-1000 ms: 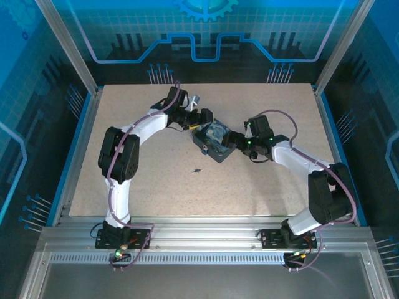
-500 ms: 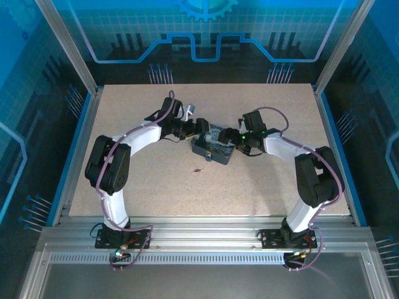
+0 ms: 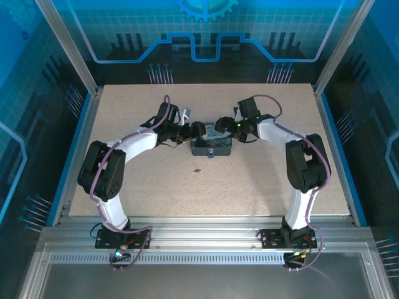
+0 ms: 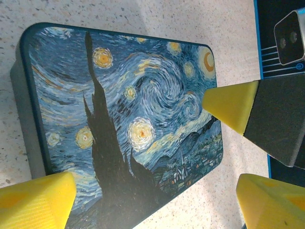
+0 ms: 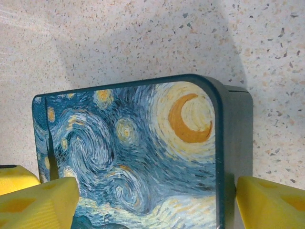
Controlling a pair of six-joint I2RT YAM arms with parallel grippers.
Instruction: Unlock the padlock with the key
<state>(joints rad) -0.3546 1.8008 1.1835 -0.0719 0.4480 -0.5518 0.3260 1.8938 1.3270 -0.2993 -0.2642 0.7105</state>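
Observation:
A dark teal box (image 3: 212, 143) with a swirling night-sky painting on its lid (image 4: 124, 109) (image 5: 138, 157) lies mid-table. A small silvery padlock (image 3: 212, 153) sits on its near wall. A tiny dark piece, apparently the key (image 3: 197, 169), lies on the table in front, too small to make out. My left gripper (image 3: 198, 129) (image 4: 157, 202) is open at the box's left far corner, one finger over the lid, the other off it. My right gripper (image 3: 224, 126) (image 5: 157, 202) is open at the right far corner, one finger beside the side wall, holding nothing.
The speckled tabletop (image 3: 156, 187) is ringed by aluminium posts and blue glass walls (image 3: 206, 37). A silvery camera is mounted on the left wrist. The right gripper's yellow fingertip (image 4: 228, 102) hovers over the lid near my left fingers.
The right gripper moved toward the table's far side, the left one slightly toward the near side. The box turned from a diagonal lie to square with the table edges, with both grippers now at its far corners.

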